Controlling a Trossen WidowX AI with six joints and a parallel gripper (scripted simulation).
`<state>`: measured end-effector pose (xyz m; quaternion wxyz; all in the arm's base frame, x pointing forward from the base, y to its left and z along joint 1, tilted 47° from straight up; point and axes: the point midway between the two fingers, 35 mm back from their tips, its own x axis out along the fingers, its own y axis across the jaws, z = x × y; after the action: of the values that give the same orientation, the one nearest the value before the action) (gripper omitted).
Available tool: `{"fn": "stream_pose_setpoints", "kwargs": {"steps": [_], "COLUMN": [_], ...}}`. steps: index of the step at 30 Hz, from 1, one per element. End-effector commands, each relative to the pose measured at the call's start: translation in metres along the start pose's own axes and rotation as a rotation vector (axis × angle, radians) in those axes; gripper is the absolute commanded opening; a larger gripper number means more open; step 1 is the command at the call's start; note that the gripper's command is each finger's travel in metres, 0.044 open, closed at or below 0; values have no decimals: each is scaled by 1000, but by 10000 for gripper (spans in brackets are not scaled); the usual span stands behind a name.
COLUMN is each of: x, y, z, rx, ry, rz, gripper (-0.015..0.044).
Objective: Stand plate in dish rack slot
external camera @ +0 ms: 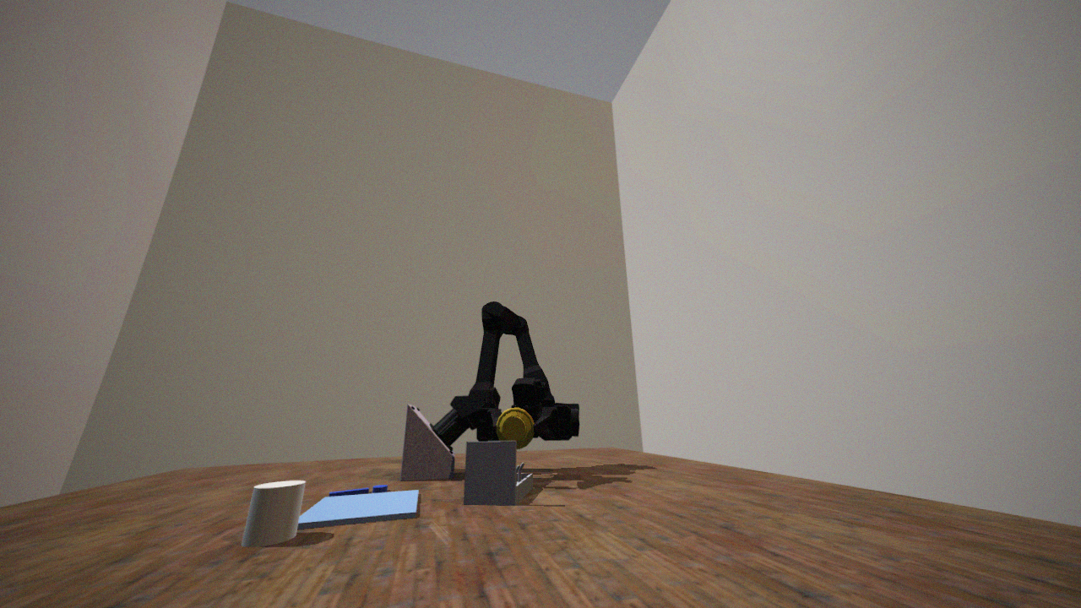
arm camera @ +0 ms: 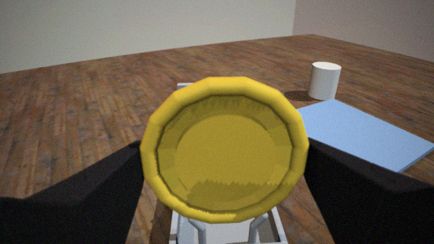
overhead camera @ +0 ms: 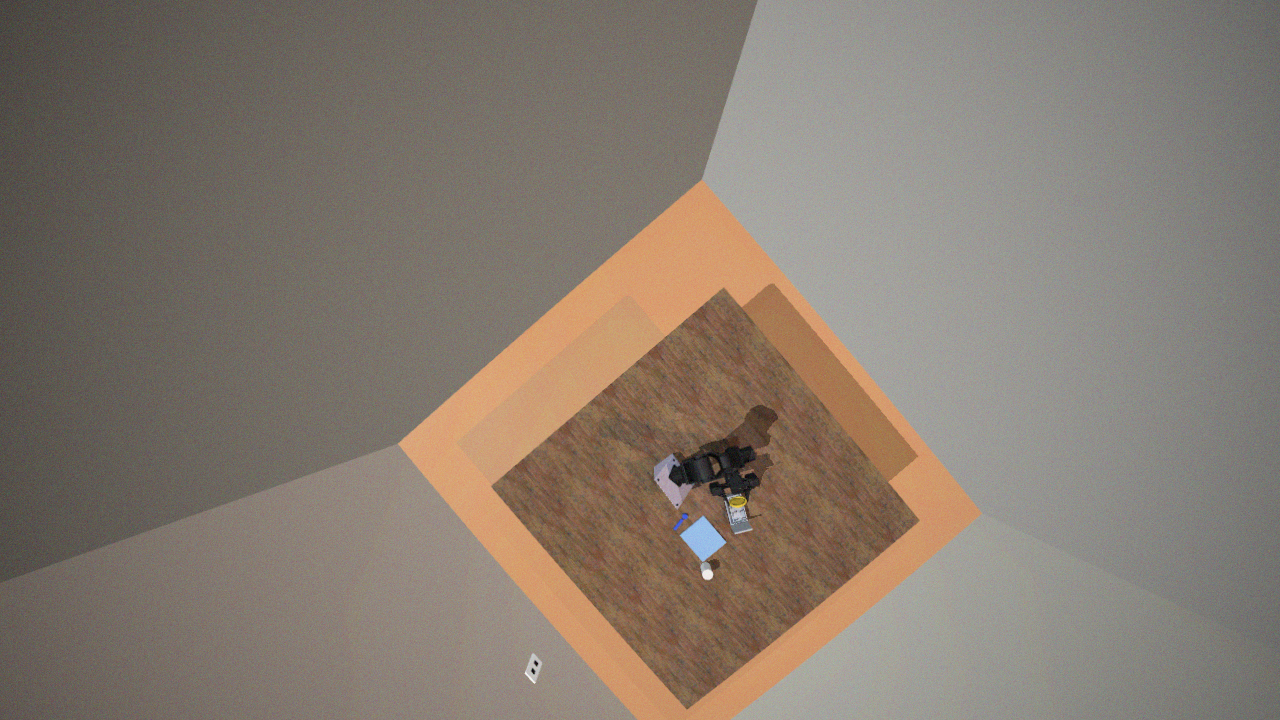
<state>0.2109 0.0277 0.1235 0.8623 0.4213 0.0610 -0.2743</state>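
A: Start at the left of the exterior view. What is there?

B: A pale cylinder (external camera: 274,513) stands tilted on the wooden desk (external camera: 680,544). Just to its right lies a flat light-blue slab (external camera: 361,507), with a small dark-blue piece (external camera: 358,491) right behind the slab's far edge. Further back is a pinkish-grey wedge block (external camera: 423,447).

A: And the dish rack?

B: The grey dish rack (external camera: 495,473) sits right of the slab, its tall end wall facing the camera. In the wrist view its pale rails (arm camera: 198,230) rise from the tray directly under the plate.

A: Where is the plate, then?

B: The yellow plate (arm camera: 224,149) is in the air, standing on edge above the rack, its hollow face turned toward the wrist camera. Its lower rim hides the tops of the rails; whether it touches them I cannot tell. In the exterior view the plate (external camera: 516,426) shows just over the rack's end wall.

A: What is the claw doing?

B: The claw (arm camera: 224,159) is pinching the plate across its width: the two black fingers press the rim from left and right.

A: Anything further right?

B: In the wrist view the blue slab (arm camera: 359,133) lies right of the plate, with the white cylinder (arm camera: 324,80) beyond it. The black arm (external camera: 502,362) arches up behind the rack.
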Motion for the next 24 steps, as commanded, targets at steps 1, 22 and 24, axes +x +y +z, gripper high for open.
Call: {"fn": "stream_pose_setpoints", "kwargs": {"steps": [1, 22, 24], "x": [6, 30, 33], "y": [-3, -3, -3], "z": [-9, -18, -18], "rx": [-18, 6, 10], "ry": [1, 1, 1], "rz": [-8, 3, 4], "gripper": [0, 0, 0]}}
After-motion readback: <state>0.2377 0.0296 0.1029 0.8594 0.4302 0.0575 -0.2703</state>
